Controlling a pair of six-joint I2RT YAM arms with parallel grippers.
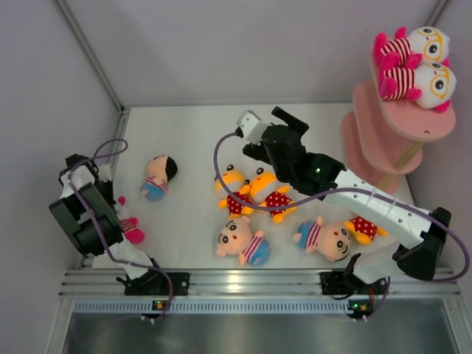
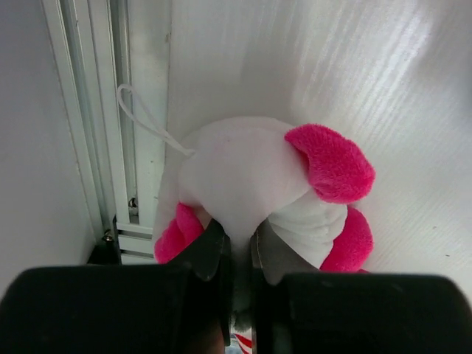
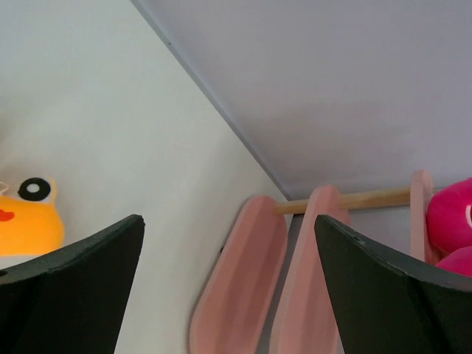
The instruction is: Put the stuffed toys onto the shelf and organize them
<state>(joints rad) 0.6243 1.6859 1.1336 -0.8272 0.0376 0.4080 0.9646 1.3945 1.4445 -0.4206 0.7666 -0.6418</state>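
1. While the left gripper (image 2: 240, 243) is pressing its two fingers shut on the soft back of a white plush doll with hot-pink ears (image 2: 251, 177), that doll is lying by the left edge of the white bench (image 1: 184, 133), toward the near-left corner.
2. Out over the middle of the bench, the right gripper (image 3: 227, 218) is hanging with its jaws spread wide, and nothing is sitting between them.
3. Over in the far-right corner, the pink three-tier shelf of oval boards on a pale wooden post (image 1: 413, 122) is standing upright.
4. Up on its top board, two white-and-pink striped plush dolls with round glasses (image 1: 420, 44) (image 1: 420, 82) are lying pressed against each other; what the lower boards are holding I cannot tell.
5. Mid-bench, just beside the right arm's wrist, two orange-yellow plush dolls in red polka-dot outfits (image 1: 232, 188) (image 1: 269, 193) are lying side by side and touching.
6. Toward the left edge, a black-haired, peach-faced plush boy in blue (image 1: 158, 177) is lying alone, well apart from the orange pair.
7. Along the near edge, two more plush boys with striped tops (image 1: 243, 243) (image 1: 324, 237) are lying on their backs.
8. Just right of them, a third polka-dot plush doll (image 1: 363, 227) is peeking out from under the right forearm, mostly hidden.
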